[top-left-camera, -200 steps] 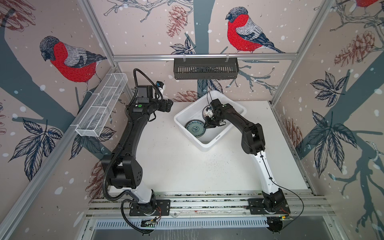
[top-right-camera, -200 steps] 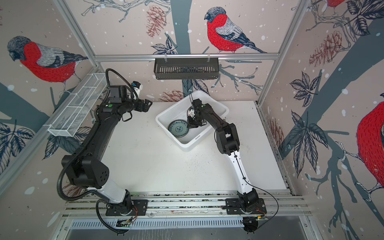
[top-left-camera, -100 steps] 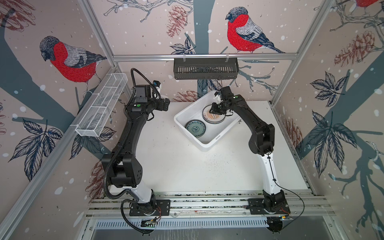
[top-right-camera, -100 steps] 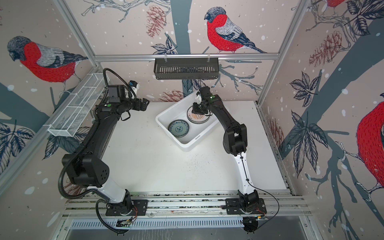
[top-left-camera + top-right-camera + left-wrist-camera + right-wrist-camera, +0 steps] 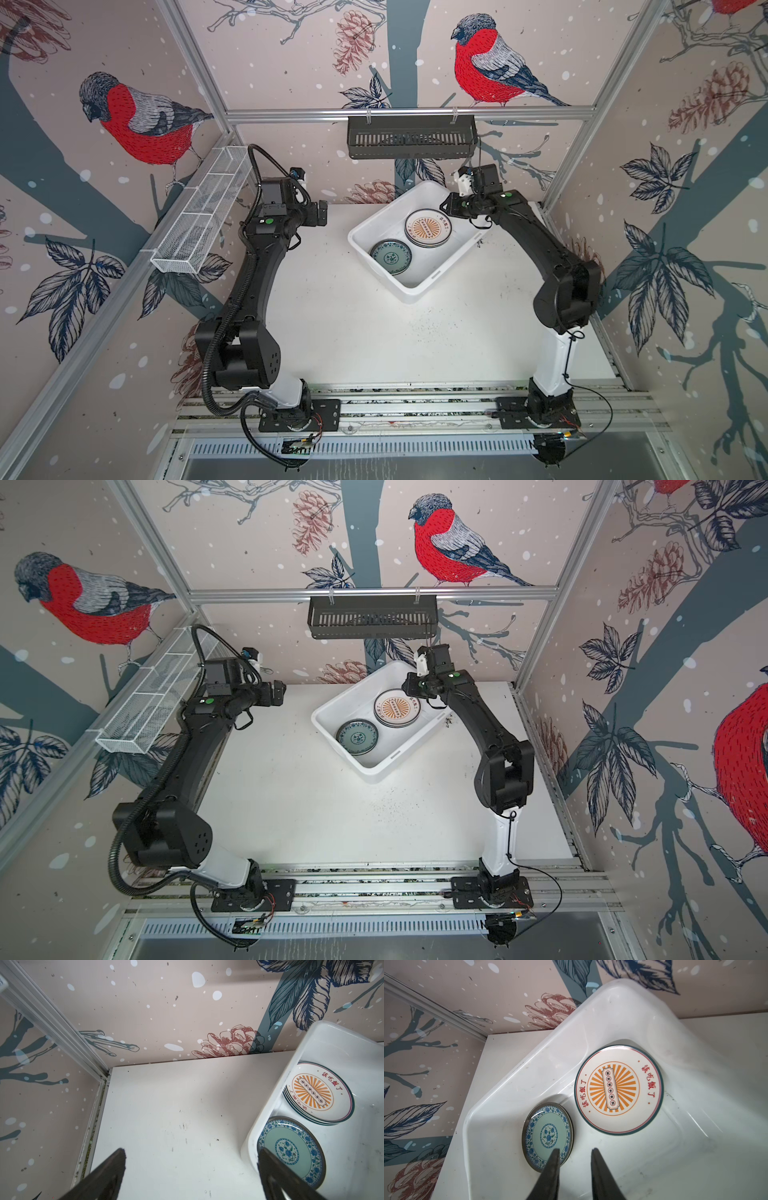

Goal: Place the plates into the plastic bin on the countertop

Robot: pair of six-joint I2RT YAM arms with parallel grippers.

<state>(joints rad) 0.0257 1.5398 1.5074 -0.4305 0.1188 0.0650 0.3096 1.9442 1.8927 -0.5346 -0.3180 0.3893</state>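
The white plastic bin (image 5: 409, 293) (image 5: 374, 771) stands at the back of the countertop (image 5: 353, 332), turned at an angle. Two stacks of plates lie inside: a sunburst plate (image 5: 428, 227) (image 5: 397, 707) (image 5: 311, 1093) (image 5: 618, 1089) tops one, a teal plate with blue rim (image 5: 390, 257) (image 5: 357, 737) (image 5: 291, 1151) (image 5: 548, 1135) tops the other. My right gripper (image 5: 451, 205) (image 5: 575, 1150) hovers above the bin's back right side, jaws parted, nothing between them. My left gripper (image 5: 322, 214) (image 5: 192, 1152) hangs wide open over bare countertop left of the bin.
A black slotted rack (image 5: 411, 137) hangs from the back rail just above the bin. On the left wall sits a white wire-mesh basket (image 5: 203, 220), close to the left arm. Patterned walls enclose the countertop on three sides.
The right gripper has lifted out of the bin and drawn back to the right, uncovering the sunburst plate, and its jaws have parted a little. The left gripper has opened wider.
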